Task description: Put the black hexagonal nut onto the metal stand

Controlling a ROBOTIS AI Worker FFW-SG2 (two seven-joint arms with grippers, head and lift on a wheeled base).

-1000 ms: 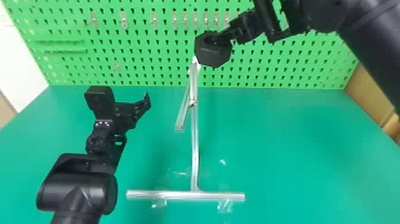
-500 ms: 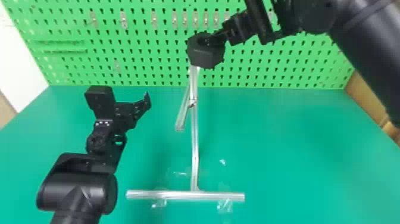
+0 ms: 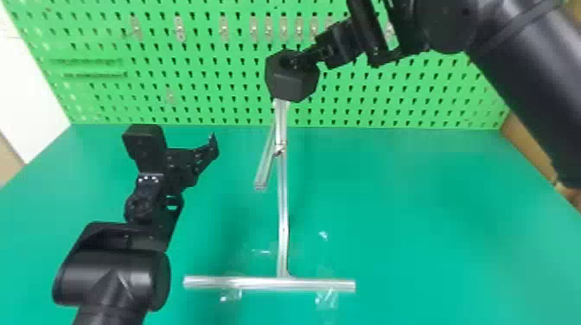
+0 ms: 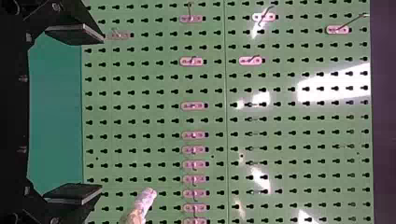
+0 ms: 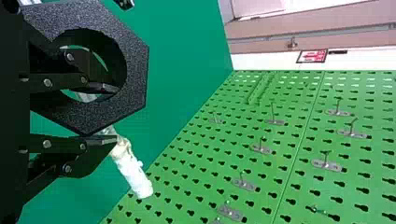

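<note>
In the head view my right gripper (image 3: pixel 308 58) reaches in from the upper right, shut on the black hexagonal nut (image 3: pixel 292 87), which covers the upper end of the metal stand (image 3: pixel 282 207). The right wrist view has the gripper (image 5: pixel 115 115) with one finger inside the hole of the nut (image 5: pixel 135 70) and the other outside its rim. The white-tipped end of the stand (image 5: pixel 133 176) lies outside the hole, beyond the outer finger. My left gripper (image 3: pixel 212 148) is parked left of the stand; in the left wrist view the gripper (image 4: pixel 101 114) is open, fingers wide apart, holding nothing.
A green pegboard (image 3: pixel 207 95) with small metal hooks rises behind the green table (image 3: pixel 410 224). The stand's crossbar (image 3: pixel 255 283) lies near the front with clear tape by it, and a side bar (image 3: pixel 264 166) slants off its post.
My right gripper has carried the nut leftward in the head view, from right of the stand's top to over it. The left arm and the stand have stayed put.
</note>
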